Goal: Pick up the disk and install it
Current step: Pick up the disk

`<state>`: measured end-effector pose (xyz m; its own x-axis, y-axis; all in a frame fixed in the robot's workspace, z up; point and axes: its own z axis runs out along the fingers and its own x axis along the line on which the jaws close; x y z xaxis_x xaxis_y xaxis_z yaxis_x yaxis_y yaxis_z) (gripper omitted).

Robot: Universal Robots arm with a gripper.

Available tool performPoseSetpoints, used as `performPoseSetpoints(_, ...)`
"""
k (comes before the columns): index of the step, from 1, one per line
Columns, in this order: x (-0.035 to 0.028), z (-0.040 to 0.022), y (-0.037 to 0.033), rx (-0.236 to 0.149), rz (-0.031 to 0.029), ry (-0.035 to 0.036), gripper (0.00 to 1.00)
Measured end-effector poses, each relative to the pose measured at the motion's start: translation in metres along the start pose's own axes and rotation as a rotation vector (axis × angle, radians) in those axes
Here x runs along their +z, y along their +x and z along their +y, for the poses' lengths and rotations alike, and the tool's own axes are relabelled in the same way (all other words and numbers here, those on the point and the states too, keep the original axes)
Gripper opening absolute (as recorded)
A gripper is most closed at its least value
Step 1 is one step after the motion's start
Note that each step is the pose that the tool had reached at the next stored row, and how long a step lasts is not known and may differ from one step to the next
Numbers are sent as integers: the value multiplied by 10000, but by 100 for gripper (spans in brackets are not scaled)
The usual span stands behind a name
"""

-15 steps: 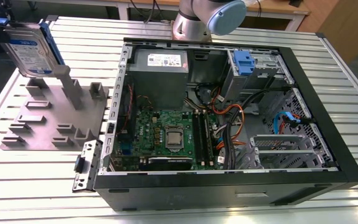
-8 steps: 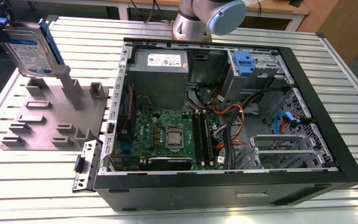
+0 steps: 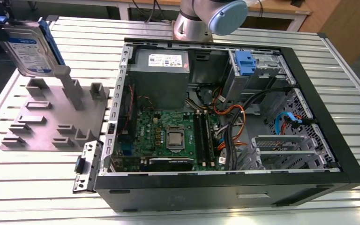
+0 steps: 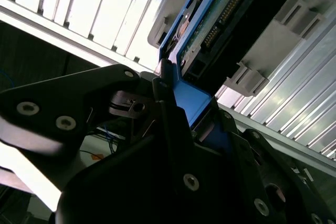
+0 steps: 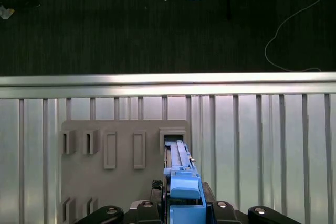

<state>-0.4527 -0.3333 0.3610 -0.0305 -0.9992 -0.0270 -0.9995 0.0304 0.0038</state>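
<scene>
Disk [image 3: 28,47] stood on edge at the exterior view's left, just over the grey slotted fixture [image 3: 42,117], label facing out. The gripper [image 4: 194,103] pinched its blue carrier frame, fingers [image 4: 170,108] pressed on either side. That edge hold suited an upright, slot-wise carry, I'd judge. The open computer case [image 3: 198,192] sat well apart on the slatted table [image 3: 42,197]. Its wall and tangled cables [image 3: 230,112] crowded the bay by the blue latch [image 3: 245,63].

The disk [image 3: 28,47], silver with a white-and-blue label and a blue carrier frame, stands on edge, slightly tilted, far at the exterior view's left.
</scene>
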Motion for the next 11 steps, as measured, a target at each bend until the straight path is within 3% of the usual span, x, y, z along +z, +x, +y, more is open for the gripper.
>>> performPoseSetpoints(11, -43, 0, -1, 0, 0, -1, 37)
